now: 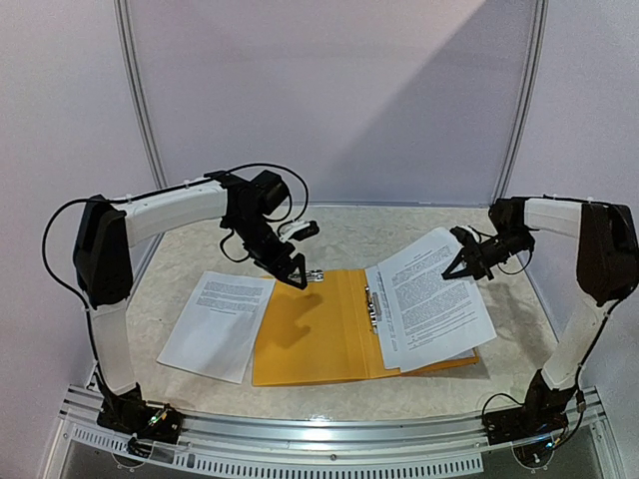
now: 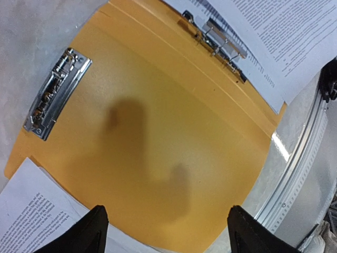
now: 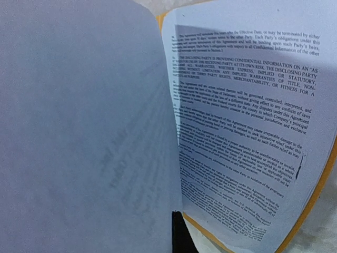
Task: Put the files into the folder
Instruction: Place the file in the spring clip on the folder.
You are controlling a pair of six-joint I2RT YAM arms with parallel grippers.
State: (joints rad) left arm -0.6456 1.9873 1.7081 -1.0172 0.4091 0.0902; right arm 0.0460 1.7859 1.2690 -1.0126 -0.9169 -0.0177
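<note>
The orange folder [image 1: 310, 339] lies open in the middle of the table, its left half bare [image 2: 158, 132]. A stack of printed files [image 1: 429, 309] rests on its right half, beside a metal clip [image 1: 372, 299]. Another file sheet [image 1: 220, 324] lies flat on the table to the left of the folder. My left gripper [image 1: 300, 274] hovers open over the bare left half, its fingers [image 2: 89, 232] wide apart with nothing between them. My right gripper [image 1: 461, 261] is shut on the right edge of the top sheet [image 3: 84, 132] and holds it raised off the printed page [image 3: 237, 132] below. One dark finger [image 3: 181, 234] shows.
A second metal clip [image 2: 57, 92] sits at the folder's far edge near my left gripper. An aluminium rail [image 1: 329, 434] runs along the table's near edge. Grey walls and frame posts [image 1: 145, 110] enclose the back and sides.
</note>
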